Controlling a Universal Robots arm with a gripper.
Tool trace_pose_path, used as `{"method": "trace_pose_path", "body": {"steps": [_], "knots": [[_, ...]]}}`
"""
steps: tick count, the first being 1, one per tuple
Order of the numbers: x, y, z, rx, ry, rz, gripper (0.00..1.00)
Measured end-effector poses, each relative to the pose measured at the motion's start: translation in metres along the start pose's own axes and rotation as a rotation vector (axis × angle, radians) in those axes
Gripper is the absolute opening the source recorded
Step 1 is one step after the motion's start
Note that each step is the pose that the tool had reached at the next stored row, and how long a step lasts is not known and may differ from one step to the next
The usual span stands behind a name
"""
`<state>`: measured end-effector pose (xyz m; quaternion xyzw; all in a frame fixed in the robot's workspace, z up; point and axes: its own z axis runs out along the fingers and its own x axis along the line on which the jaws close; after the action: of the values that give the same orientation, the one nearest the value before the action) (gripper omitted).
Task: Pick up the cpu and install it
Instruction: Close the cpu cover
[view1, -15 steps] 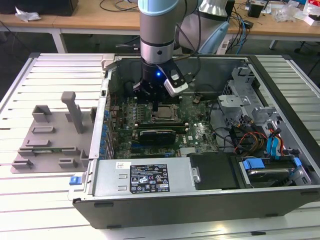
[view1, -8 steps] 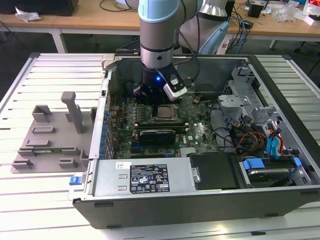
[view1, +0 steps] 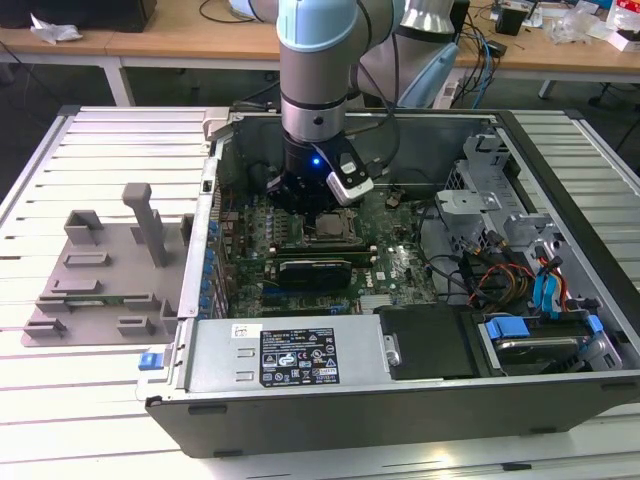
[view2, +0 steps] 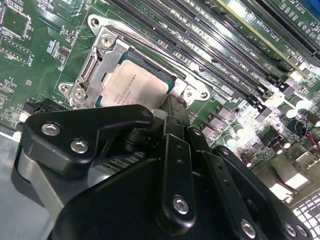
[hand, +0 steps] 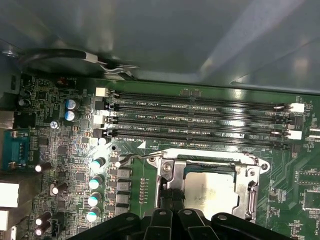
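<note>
broadly, a slatted white table (view1: 100, 140) carries an open computer case (view1: 400, 410) lying on its side. the arm (view1: 315, 60) comes straight down into the case, and its gripper (view1: 318, 208) hangs low over the green board (view1: 400, 260). well away from the jaws, outside the case on the exterior view's left, a grey tray (view1: 60, 300) with upright blocks rests on the table.

inside the case, the long black memory slots (hand: 200, 115) run just beyond the jaws, side by side. directly under the jaws sits the metal frame (view2: 107, 55) of the socket, screwed to the board at its corners. a row of small capacitors (hand: 95, 182) with teal tops stands off to one side of the frame, near the jaws but apart from them.

the cpu (view2: 137, 85) lies silver side up inside that frame, right beneath the jaws. in both wrist views the gripper's black links come down to one edge of the cpu; whether they touch it cannot be told. the jaws are shut, and they have hold of nothing.
</note>
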<state>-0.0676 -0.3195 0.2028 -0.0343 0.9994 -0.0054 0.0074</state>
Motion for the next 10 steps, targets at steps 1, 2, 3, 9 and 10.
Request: {"method": "trace_pose_path", "body": {"steps": [1, 2, 3, 9, 10], "knots": [[-0.0001, 0.0001, -0.0008, -0.0007, -0.0005, 0.000, 0.11], [-0.0002, 0.0002, -0.0021, -0.0015, -0.0012, 0.000, 0.11], [-0.0001, 0.0000, -0.0041, -0.0002, -0.0001, 0.000, 0.11], [-0.0001, -0.0001, -0.0034, 0.0000, -0.0022, 0.000, 0.11], [0.0000, -0.0001, -0.0020, 0.0000, -0.0023, 0.000, 0.11]]}}
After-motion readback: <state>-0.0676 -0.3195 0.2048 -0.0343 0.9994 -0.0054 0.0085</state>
